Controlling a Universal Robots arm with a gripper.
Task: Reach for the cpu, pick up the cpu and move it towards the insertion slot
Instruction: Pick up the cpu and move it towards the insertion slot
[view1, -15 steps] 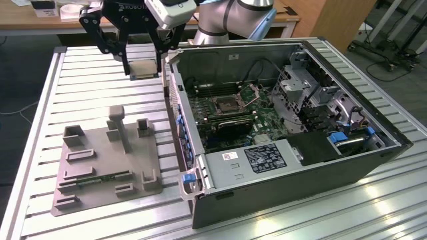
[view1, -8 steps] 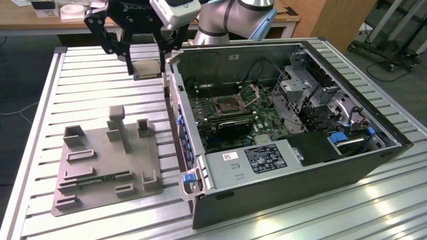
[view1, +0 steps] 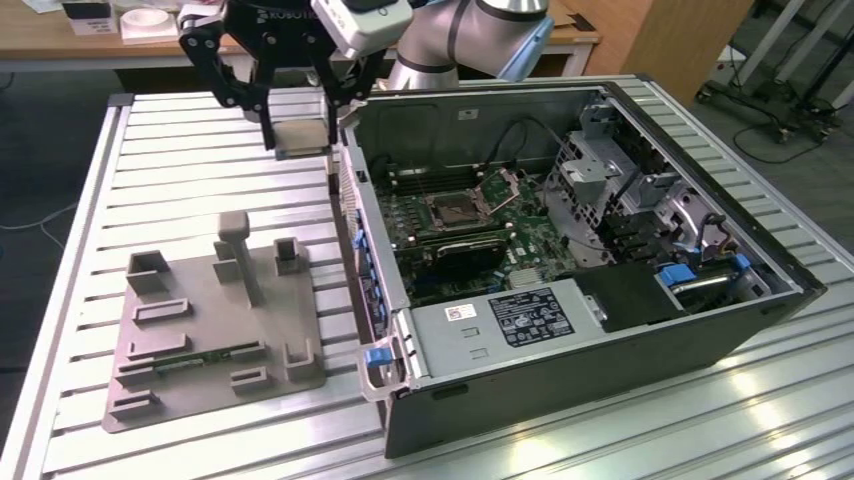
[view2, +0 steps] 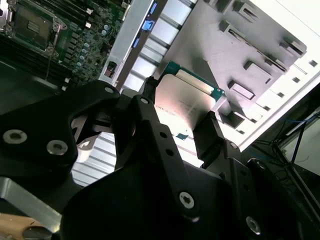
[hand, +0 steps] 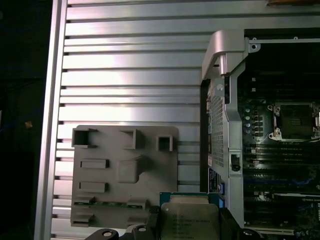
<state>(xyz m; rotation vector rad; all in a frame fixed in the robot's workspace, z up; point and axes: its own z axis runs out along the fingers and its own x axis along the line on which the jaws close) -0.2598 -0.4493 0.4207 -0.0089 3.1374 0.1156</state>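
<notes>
My gripper (view1: 304, 138) hangs above the slatted table, just off the open computer case's wall on the exterior view's left. It is shut on the cpu (view1: 302, 134), a thin square chip with a silver-grey top, held by two opposite edges. In both wrist views the cpu (view2: 182, 102) (hand: 190, 217) sits between the black fingers (view2: 150, 125). The insertion slot (view1: 454, 210) is a dark square socket with a shiny metal frame on the green board inside the case, its flap raised. It is also seen in both wrist views (view2: 32, 27) (hand: 295, 117), apart from the chip.
The open computer case (view1: 587, 350) has a tall side wall (view1: 350, 190) between gripper and socket. A grey fixture plate (view1: 200, 330) with raised posts and a green memory stick (view1: 200, 360) lies on the slatted metal table (view1: 174, 180). A wooden desk (view1: 80, 45) stands behind.
</notes>
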